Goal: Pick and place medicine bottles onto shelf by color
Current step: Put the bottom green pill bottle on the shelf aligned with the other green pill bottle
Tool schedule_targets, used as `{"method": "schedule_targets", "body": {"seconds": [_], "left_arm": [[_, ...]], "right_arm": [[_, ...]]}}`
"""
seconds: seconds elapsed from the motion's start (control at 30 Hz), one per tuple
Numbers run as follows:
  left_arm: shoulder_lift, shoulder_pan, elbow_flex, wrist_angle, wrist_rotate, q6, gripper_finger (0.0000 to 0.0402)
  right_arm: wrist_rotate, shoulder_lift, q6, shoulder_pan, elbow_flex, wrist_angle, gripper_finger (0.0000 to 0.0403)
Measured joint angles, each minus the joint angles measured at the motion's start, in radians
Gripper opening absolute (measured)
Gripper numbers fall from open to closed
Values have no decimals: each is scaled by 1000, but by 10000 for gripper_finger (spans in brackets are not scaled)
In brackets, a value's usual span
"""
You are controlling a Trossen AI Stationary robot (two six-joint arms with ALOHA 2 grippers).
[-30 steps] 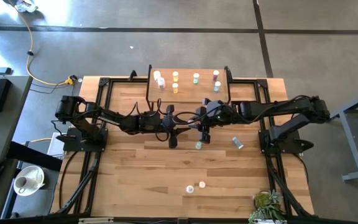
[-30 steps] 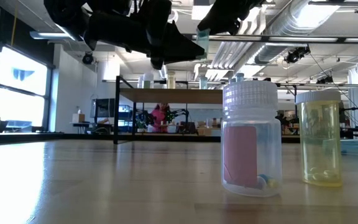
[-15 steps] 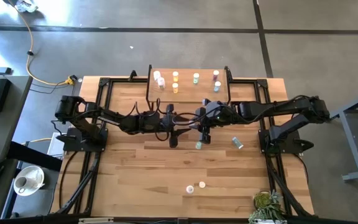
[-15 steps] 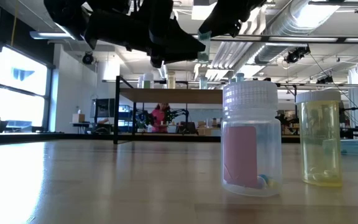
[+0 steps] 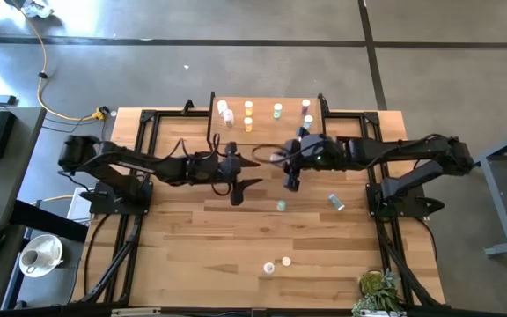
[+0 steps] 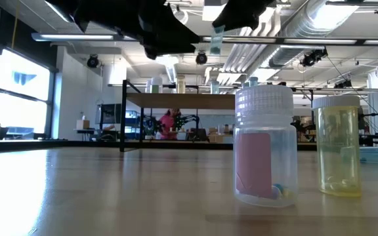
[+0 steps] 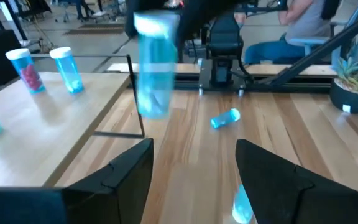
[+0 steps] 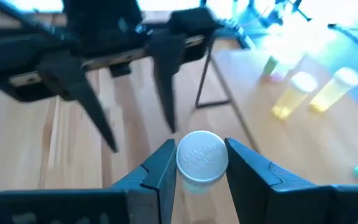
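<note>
Left hand hangs over mid-counter with fingers spread and nothing between them; to its right, right hand is clamped on a blue-teal bottle, held in the air just short of the shelf. Step in hand appears to be carrying it; next move calls for setting it beside the blue bottles there.

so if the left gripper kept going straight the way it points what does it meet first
Probably the right gripper just ahead of the open left gripper, though depth is unclear. The held bottle in the right gripper hangs there too.
</note>
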Motion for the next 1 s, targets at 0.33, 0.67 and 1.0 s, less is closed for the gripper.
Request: {"method": "schedule_targets", "body": {"seconds": [0.33,0.67,1.0], "left_arm": [[-135,-2,0,-88,6,43,216],[-263,-2,0,-168,-1,71,216],[-311,-2,0,-188,-2,75,216]], "right_arm": [[58,-69,-8,-153,0,158,108],[17,-46,87,-354,0,190,108],[-54,98,131,-398,0,138,108]]}}
